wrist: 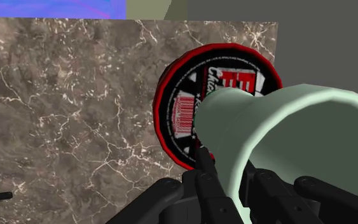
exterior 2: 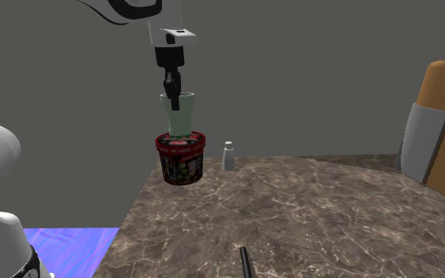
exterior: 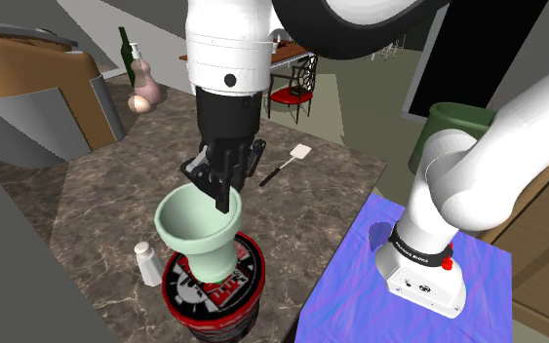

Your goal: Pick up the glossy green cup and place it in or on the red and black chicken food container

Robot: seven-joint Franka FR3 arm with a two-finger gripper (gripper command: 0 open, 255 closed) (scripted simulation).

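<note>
gripper [exterior: 225,195] clamped on the pale green cup [exterior: 196,229] above the container [exterior: 214,292] (by the table [exterior: 106,195] edge); released off-centre, it may topple.

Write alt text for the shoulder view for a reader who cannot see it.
Black jaws clamp the rim of a pale green cup, holding it mouth up on or just above the lid of a red and black container at the edge of the marbled table. A small white shaker stands beside the container; a white spatula lies farther back.
</note>
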